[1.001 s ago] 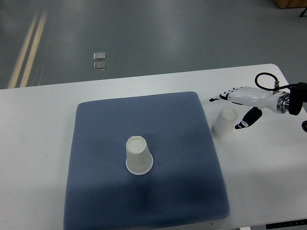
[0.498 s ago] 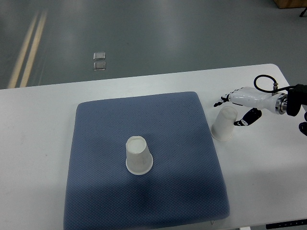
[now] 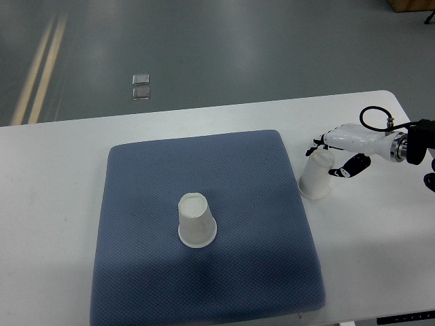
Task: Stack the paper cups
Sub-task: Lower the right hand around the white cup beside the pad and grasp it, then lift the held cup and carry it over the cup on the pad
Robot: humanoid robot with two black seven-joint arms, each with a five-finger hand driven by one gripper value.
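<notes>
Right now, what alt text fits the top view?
The right hand reaches around an upside-down paper cup on the white table, beside a blue mat where a second inverted cup stands.

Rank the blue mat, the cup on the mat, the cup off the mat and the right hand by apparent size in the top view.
1. Mat, by far the largest.
2. Right hand.
3. The two cups, on the mat and off it: too alike to rank.

The right hand (image 3: 338,151) was extended from the right edge, wrist roughly level, white fingers (image 3: 320,142) and the dark-tipped thumb below them closing around the cup beside the mat.
</notes>
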